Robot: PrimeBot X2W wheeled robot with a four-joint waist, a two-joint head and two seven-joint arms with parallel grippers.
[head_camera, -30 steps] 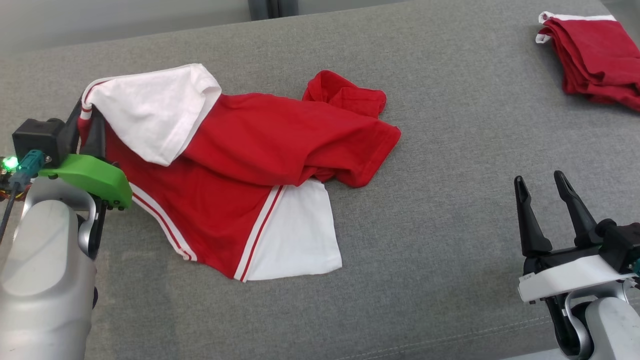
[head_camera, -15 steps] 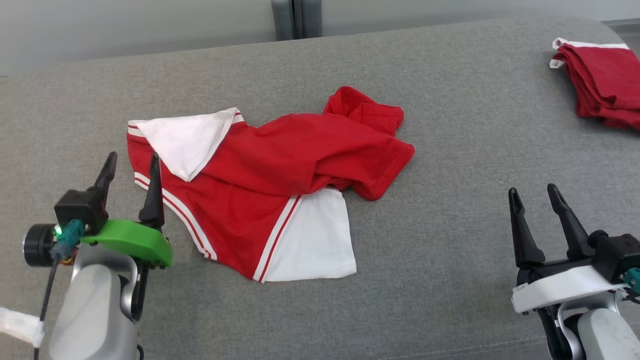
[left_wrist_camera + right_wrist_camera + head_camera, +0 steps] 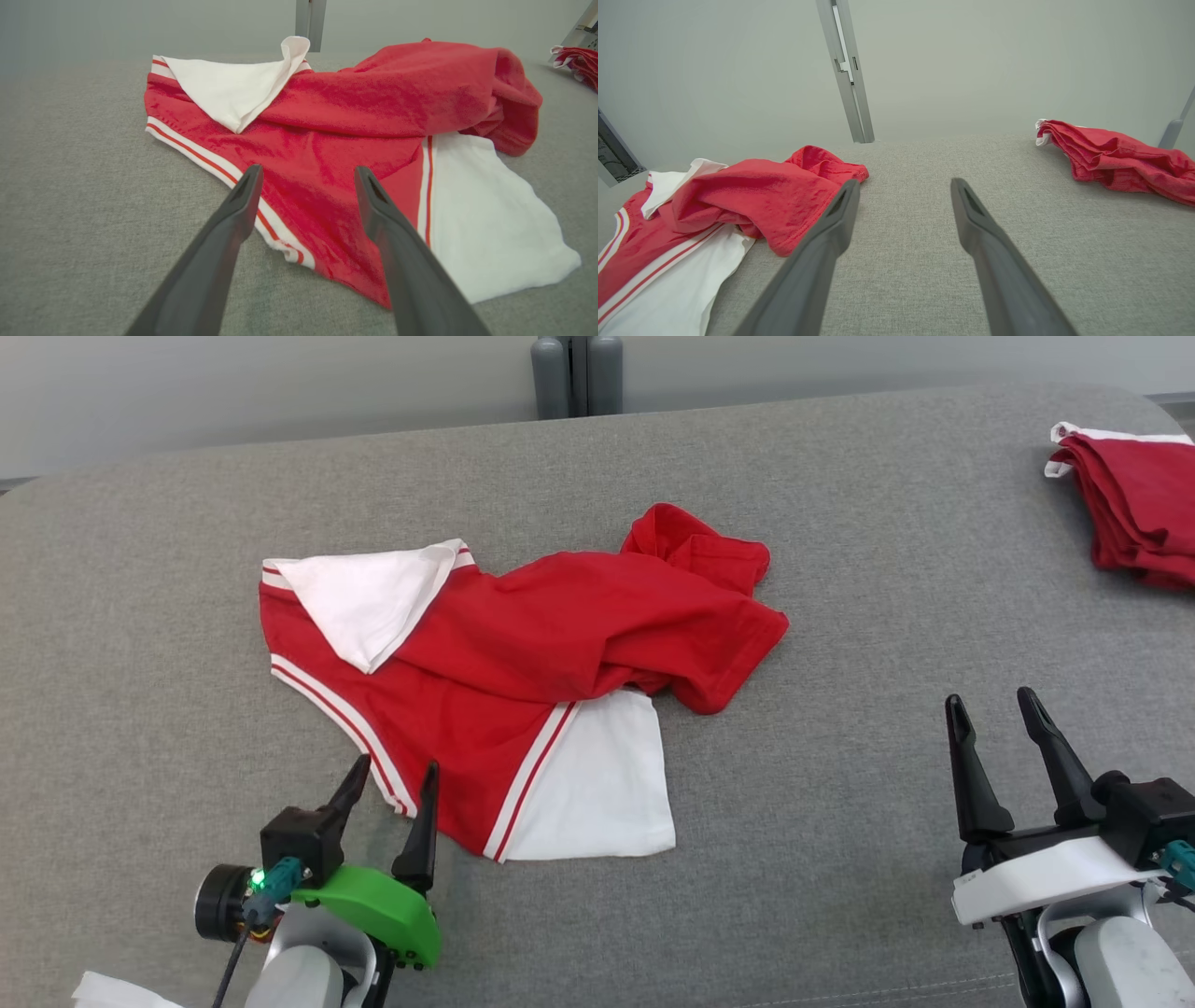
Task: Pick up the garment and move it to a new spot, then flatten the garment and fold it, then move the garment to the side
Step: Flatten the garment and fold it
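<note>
Crumpled red-and-white cloth garment [image 3: 523,653]. My left gripper [image 3: 397,765], right gripper [image 3: 989,698]: wide, empty. Risk: pinching doubled layers may bunch it.

Ahead of my left pincer [image 3: 397,765] I see a red-and-white soft matt knit cloth garment [image 3: 560,635] on a grey rough-woven fabric surface [image 3: 840,569]; the pincer's 2 dark fingers [image 3: 224,242] look smooth matt plastic.

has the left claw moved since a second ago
yes: against the folded red pile, the left claw pulled back toward the robot, from the crumpled red and white garment's far corner to its near hem
</note>
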